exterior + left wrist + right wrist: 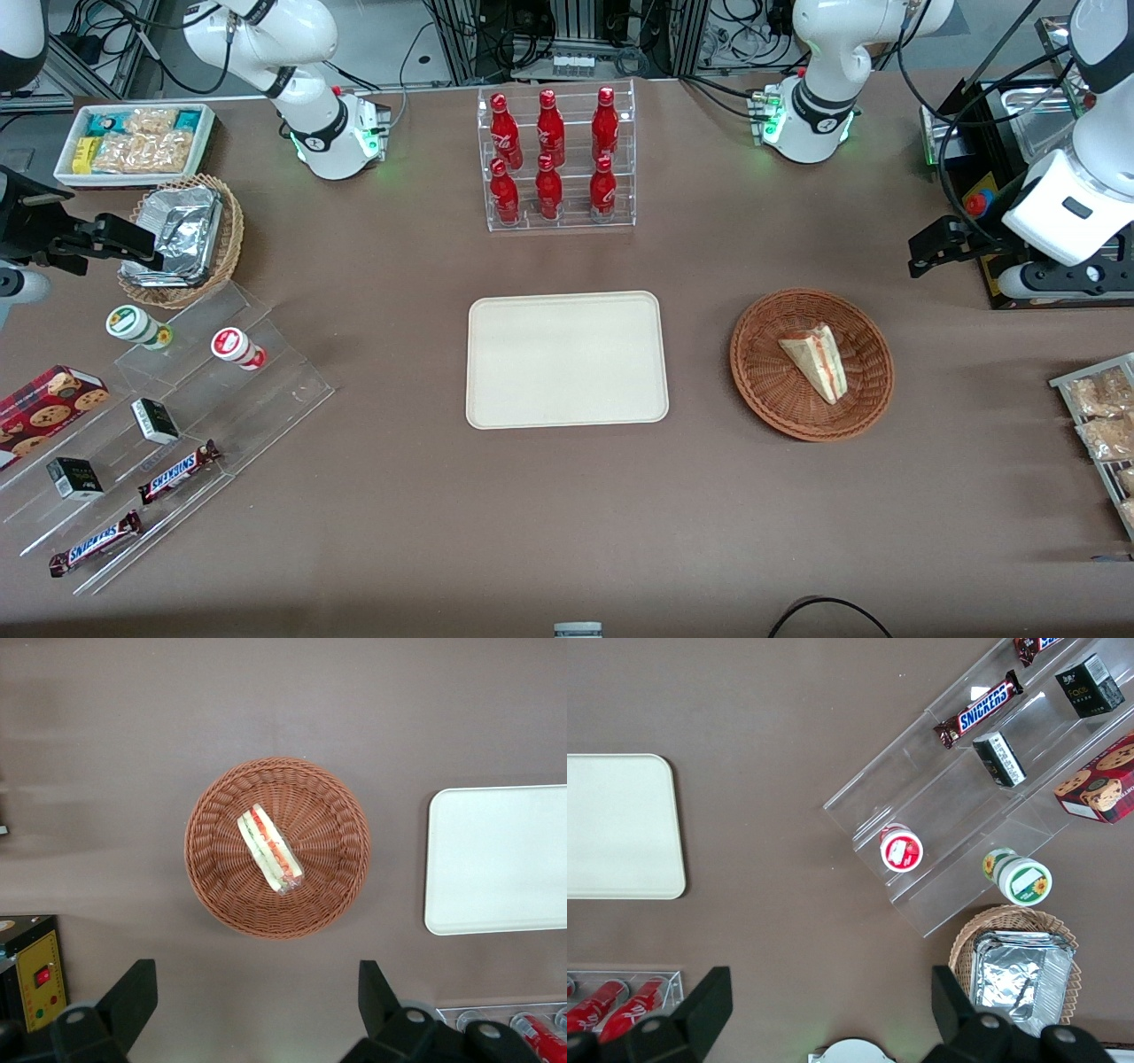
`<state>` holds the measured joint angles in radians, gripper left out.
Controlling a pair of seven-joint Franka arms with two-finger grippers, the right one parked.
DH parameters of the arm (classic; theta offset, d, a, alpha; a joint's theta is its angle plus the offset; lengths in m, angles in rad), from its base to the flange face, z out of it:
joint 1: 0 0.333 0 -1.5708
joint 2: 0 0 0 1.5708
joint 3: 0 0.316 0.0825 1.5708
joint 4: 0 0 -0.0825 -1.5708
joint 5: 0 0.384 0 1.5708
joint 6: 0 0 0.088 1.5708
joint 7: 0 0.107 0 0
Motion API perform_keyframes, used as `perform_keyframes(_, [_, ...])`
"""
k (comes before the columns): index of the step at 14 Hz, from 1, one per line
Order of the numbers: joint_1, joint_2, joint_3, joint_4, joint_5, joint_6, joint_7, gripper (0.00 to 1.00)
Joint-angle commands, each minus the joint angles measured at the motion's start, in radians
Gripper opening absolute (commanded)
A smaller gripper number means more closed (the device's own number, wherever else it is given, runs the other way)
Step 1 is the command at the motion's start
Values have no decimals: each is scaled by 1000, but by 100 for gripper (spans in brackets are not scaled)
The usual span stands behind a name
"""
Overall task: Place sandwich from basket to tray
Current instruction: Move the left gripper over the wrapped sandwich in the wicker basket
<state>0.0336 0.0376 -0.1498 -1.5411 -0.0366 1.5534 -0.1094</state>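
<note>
Hovering over basket (769,390), sandwich (816,360), beside tray (567,359): parted fingers (131,997)

A robotics lab staged as a snack shop: a brown table (567,514) holds a clear rack of red bottles (556,159), acrylic display steps (168,425) with Snickers bars (177,471), and cabling by the arm bases

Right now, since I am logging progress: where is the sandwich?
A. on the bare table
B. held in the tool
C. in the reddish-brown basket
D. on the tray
C: the sandwich lies in the basket; the tray is bare, and the open tool hangs above the basket, holding nothing.
</note>
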Motion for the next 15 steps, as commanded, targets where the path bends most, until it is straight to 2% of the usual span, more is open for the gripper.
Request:
perform_keyframes(1, [-3, 13, -4, 18, -5, -27, -15, 100])
perform_keyframes(7, [-4, 119, -19, -65, -3, -9, -1, 100])
perform_keyframes(15, [-6, 123, -20, -469, 7, 469, -15, 100])
